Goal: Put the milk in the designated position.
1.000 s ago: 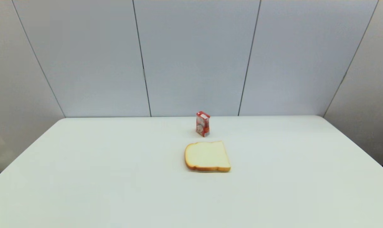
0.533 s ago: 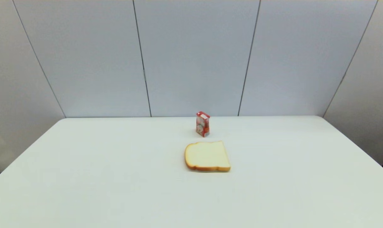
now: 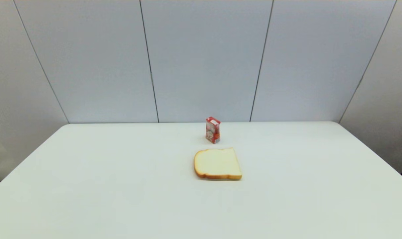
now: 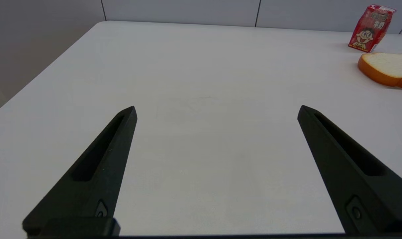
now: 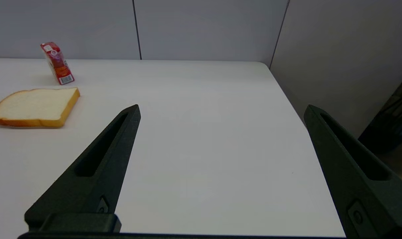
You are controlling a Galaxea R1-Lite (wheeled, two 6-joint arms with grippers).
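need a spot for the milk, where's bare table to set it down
Bare white tabletop runs wide on both sides of the flat pale bread slice, and across the near edge. The only crowded spot is mid-table, where the small red milk carton stands just behind the bread. Left gripper and right gripper hang open over bare table.

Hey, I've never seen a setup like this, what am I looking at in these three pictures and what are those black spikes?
This is a two-armed robot at a white table. One picture comes from a camera on its head, looking down at the table. The other two come from cameras on its wrists. The black spikes are each arm's own two fingers: the left gripper and the right gripper, both open and holding nothing, over bare table. On the table stands a small red milk carton, upright near the far edge. In front of it, a little apart, lies a flat slice of bread. Neither arm shows in the head picture.
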